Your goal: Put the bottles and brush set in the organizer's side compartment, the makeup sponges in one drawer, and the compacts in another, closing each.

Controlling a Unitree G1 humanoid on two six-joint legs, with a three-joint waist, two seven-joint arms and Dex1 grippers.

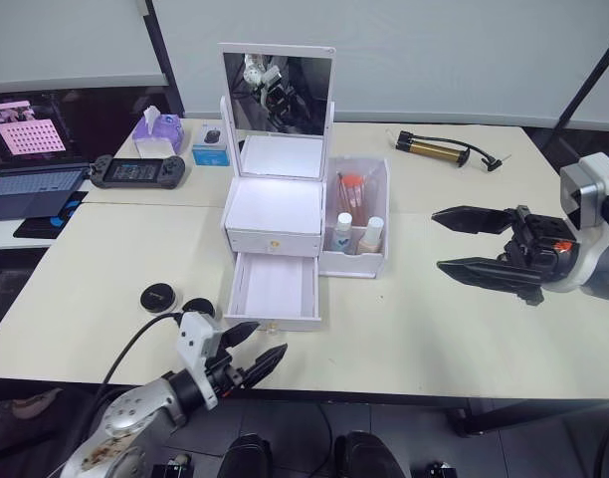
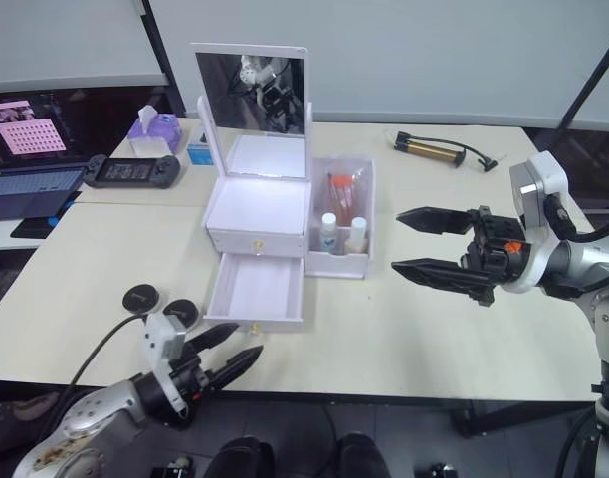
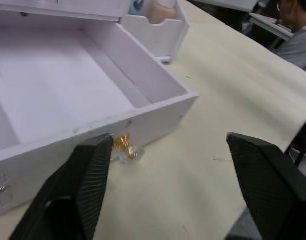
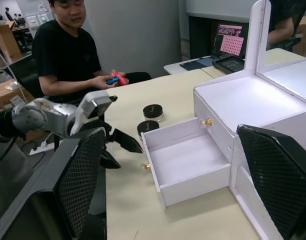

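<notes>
Nearest the camera, the left gripper hovers at the table's front edge, its black fingers apart, just before the gold knob of the pulled-out lower drawer, which holds nothing. That drawer belongs to the white plastic organizer with upright square mirror; the upper drawer is shut. In its side compartment stand two small white-capped bottles, with the clear packet of rose-gold-handled brushes upright behind them. Two round black-lidded compacts lie on the table just left of the open drawer. Well to the right, the right gripper hangs over the table, fingers spread wide. A person in a black shirt sits beyond the table's left end.
</notes>
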